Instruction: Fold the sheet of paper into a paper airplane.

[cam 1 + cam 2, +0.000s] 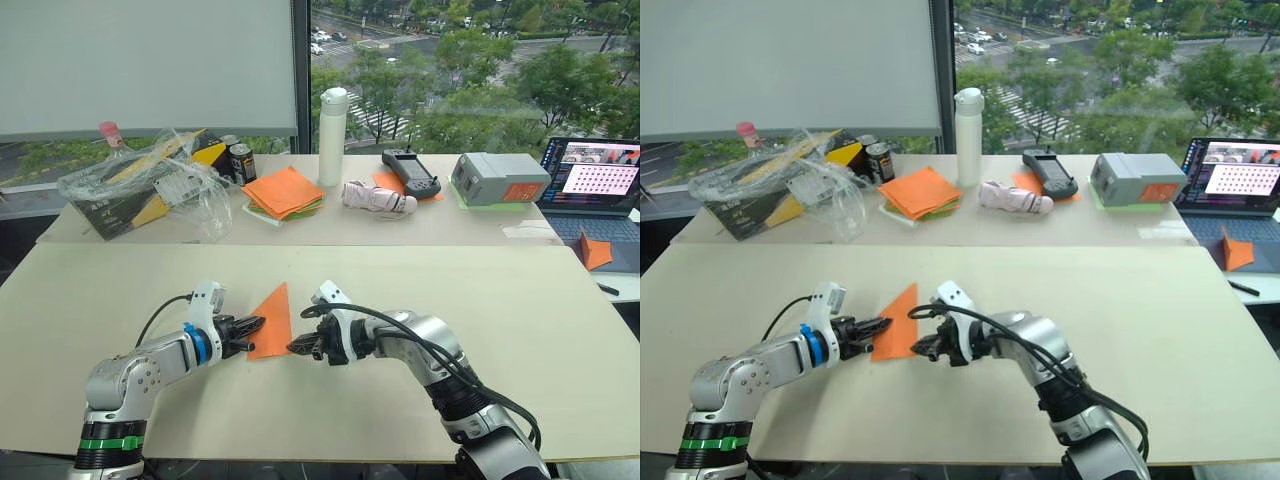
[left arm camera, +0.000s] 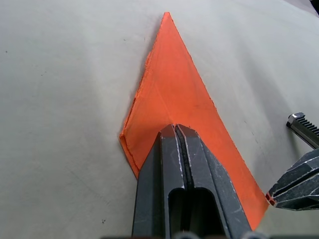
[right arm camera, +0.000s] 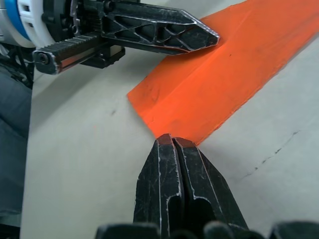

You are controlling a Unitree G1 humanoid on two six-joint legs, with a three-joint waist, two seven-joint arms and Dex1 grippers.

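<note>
The orange sheet of paper (image 1: 272, 318) lies flat on the near table, folded into a long pointed triangle with its tip pointing away from me. My left gripper (image 1: 257, 323) is shut, its tips resting on top of the paper's near left part (image 2: 184, 94). From the right, my right gripper (image 1: 294, 346) is also shut, and its tips (image 3: 171, 140) touch the paper's near edge (image 3: 219, 84). The two grippers face each other across the paper's wide end, a short gap apart.
On the far table stand a thick stack of orange and green sheets (image 1: 284, 192), a white bottle (image 1: 331, 122), a box in a plastic bag (image 1: 150, 180), a controller (image 1: 410, 172), a grey box (image 1: 498, 178) and a laptop (image 1: 595, 185).
</note>
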